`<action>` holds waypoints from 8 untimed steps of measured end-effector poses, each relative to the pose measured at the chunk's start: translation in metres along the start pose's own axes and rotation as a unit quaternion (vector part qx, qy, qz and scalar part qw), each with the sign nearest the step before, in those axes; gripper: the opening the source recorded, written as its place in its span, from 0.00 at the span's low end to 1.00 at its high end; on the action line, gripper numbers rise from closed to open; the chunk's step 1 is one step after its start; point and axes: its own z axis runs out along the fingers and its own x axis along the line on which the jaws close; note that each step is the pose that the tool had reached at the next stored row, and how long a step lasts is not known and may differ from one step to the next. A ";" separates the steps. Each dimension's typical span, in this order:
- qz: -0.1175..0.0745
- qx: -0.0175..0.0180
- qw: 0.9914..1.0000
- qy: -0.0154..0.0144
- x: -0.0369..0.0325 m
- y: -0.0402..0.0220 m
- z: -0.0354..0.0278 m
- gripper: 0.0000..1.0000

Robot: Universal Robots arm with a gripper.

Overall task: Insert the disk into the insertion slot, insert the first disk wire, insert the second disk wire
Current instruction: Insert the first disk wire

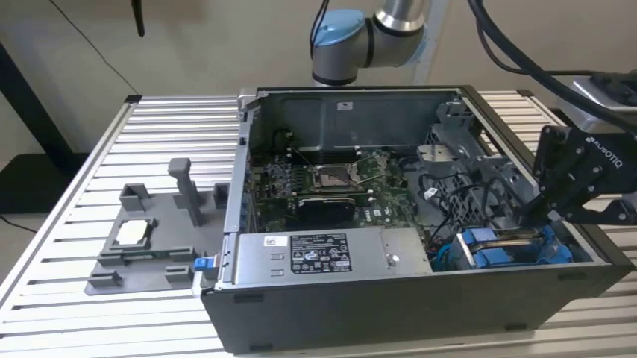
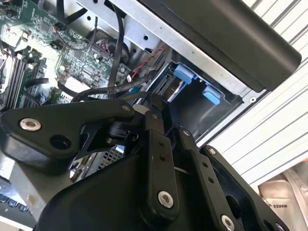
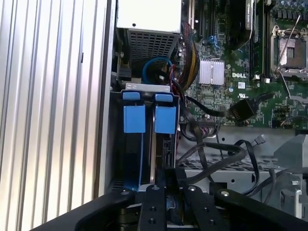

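A robot arm's gripper (image 1: 538, 216) hangs inside the corner of an open computer case (image 1: 398, 306) at the exterior view's right, just above the insertion slot (image 3: 134, 119), the dark metal bay with bright blue rails next to a long grey box with a white sticker (image 1: 309, 257); the claw is drawn together, though whether it pinches anything cannot be made out; dark slabs stand between the blue rails, but whether a disk is seated there cannot be told; in the first wrist view loose black cables (image 3: 211, 159), likely the disk wires, loop just beside the bay, one ending in a flat black connector (image 3: 240, 109) over the motherboard (image 3: 231, 48); such wires look light and limp and would flop if held mid-length, so the hard plug, taken squarely by its flat sides, seems the place to grip; its contacts are probably delicate, calling for a straight, gentle push.
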 end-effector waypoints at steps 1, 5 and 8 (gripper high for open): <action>0.000 0.000 1.000 -0.002 0.0001 -0.0010 0.0008 0.19; 0.000 0.000 1.000 -0.004 0.0006 -0.0029 0.0042 0.19; 0.001 0.000 1.000 -0.005 0.0008 -0.0036 0.0059 0.19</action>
